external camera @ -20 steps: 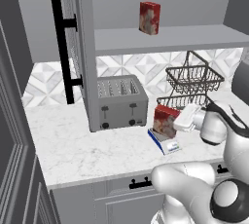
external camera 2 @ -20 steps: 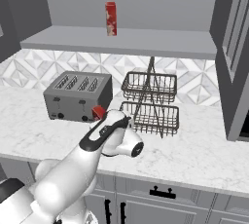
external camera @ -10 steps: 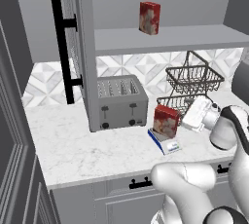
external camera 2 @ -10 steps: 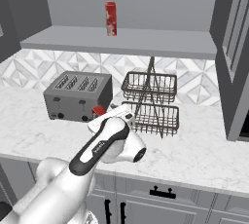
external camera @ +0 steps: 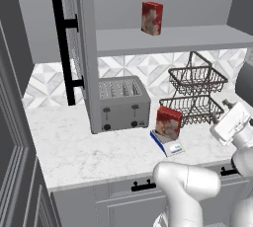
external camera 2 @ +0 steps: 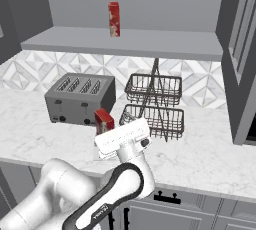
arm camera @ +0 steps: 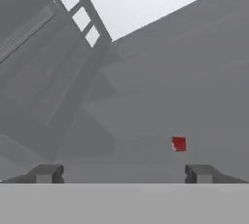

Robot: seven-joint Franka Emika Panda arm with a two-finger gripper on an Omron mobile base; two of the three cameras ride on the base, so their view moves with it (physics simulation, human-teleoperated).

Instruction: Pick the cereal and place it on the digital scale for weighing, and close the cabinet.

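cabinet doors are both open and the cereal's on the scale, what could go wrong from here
The cereal stands upright on the small digital scale; the arm sweeping toward a cabinet door might knock it over. The open gripper is angled up into the cabinet, so it may miss the handle.

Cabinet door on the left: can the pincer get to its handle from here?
Probably yes. The door stands open over the counter with its black handle facing out and nothing before it. The open pincer is empty, though it sits far right, past the cereal.
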